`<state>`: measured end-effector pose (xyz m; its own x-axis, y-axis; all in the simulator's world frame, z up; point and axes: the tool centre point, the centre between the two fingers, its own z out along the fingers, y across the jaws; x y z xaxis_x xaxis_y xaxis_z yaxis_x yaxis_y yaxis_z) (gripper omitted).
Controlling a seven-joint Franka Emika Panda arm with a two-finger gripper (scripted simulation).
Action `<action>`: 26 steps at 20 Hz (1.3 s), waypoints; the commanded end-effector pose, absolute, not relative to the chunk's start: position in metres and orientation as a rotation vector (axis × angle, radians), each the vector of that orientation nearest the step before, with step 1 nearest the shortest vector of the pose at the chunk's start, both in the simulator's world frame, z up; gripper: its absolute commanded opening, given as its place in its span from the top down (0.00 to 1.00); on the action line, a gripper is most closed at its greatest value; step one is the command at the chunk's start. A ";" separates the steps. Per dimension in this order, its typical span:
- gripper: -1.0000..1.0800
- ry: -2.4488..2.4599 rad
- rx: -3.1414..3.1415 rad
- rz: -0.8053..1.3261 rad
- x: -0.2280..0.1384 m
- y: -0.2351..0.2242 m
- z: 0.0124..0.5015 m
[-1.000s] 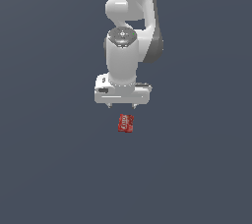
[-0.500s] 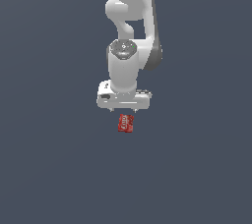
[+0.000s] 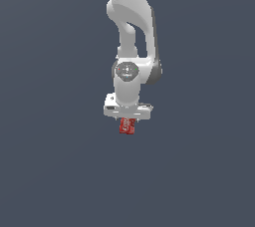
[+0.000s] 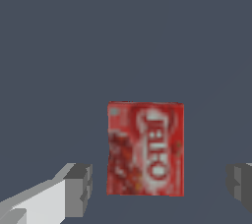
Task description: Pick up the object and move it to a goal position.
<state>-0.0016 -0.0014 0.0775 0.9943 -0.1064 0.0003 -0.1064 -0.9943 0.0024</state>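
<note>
My gripper (image 4: pixel 157 183) has dropped lower than a second ago, its fingers (image 4: pixel 78 188) spread wide on either side of the box (image 4: pixel 145 148) without touching it. The box lies flat on the grey floor (image 3: pixel 55 171), directly beneath the hand; red, white lettering, blurred but readable as JELL-O.

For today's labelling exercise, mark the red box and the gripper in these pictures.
red box (image 4: pixel 145 148): wrist view, middle of its lettered face.
gripper (image 4: pixel 160 186): wrist view, midway between the two grey fingertips, jaws apart either side of the box.
</note>
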 end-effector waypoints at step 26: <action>1.00 -0.193 3.136 0.000 -0.003 0.000 0.015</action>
<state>-0.0032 0.0011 0.0161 0.9927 -0.1209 -0.0001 -0.1209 -0.9927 -0.0004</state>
